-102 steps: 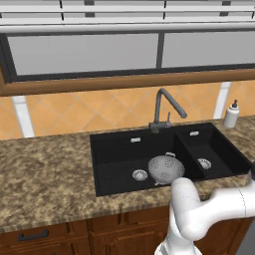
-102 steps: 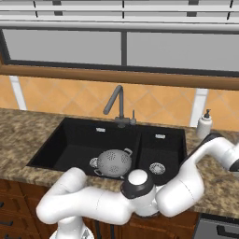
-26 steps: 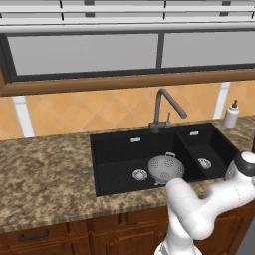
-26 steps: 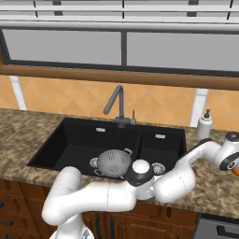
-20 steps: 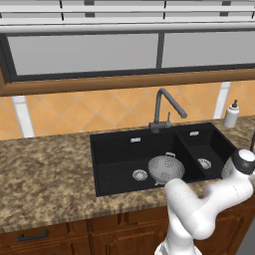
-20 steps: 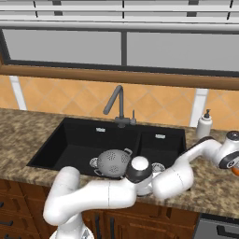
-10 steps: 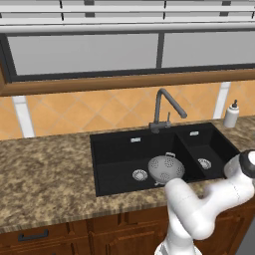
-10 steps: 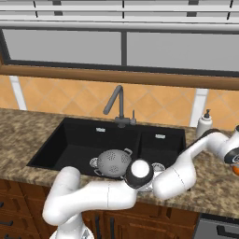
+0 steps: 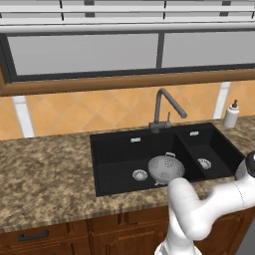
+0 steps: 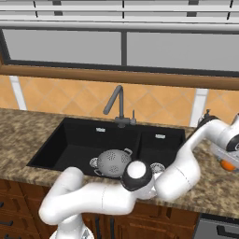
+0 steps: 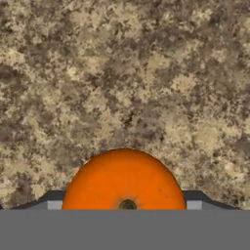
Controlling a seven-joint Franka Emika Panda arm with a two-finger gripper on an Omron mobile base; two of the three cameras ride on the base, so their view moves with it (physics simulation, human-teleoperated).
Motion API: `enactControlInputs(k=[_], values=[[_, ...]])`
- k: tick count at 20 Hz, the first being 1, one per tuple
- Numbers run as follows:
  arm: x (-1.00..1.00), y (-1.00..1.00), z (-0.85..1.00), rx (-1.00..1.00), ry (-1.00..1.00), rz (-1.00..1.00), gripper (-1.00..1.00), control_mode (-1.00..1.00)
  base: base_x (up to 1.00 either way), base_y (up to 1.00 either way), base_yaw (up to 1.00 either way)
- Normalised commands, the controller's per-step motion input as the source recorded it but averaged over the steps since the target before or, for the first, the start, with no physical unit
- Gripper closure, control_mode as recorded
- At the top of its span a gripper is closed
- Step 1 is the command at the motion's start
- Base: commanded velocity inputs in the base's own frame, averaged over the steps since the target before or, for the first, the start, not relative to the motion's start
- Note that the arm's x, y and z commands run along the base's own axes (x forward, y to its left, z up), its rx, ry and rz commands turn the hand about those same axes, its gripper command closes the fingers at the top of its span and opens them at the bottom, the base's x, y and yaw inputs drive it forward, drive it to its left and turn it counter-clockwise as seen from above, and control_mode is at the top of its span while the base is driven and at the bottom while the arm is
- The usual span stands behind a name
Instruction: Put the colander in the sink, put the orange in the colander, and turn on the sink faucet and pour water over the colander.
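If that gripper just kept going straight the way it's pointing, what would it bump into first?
Most likely the orange, which sits right ahead between the gripper fingers in the hand view, with the speckled granite counter behind it. How close they are is hard to judge.

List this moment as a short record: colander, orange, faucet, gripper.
colander: in the large basin of the sink, nothing in it
orange: between the gripper's tips, over the counter right of the sink
faucet: no water running
gripper: closed on the orange
done: colander placed
left: orange, water
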Motion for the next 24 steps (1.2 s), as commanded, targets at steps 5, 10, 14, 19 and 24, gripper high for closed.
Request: enactControlInputs(k=[5,10,14,19,24], values=[[-0.58,0.94,-0.24,-0.02,0.00,0.15,1.00,-1.00,0.00,0.00,0.00],[-0.63,0.89,-0.09,-0.01,0.00,0.18,1.00,-1.00,0.00,0.00,0.00],[-0.40,0.81,0.00,0.00,0.06,0.17,1.00,-1.00,0.00,0.00,0.00],[-0.36,0.75,0.05,0.00,0.09,0.15,1.00,-1.00,0.00,0.00,0.00],[-0.21,0.62,0.26,0.01,0.11,0.12,1.00,-1.00,0.00,0.00,0.00]])
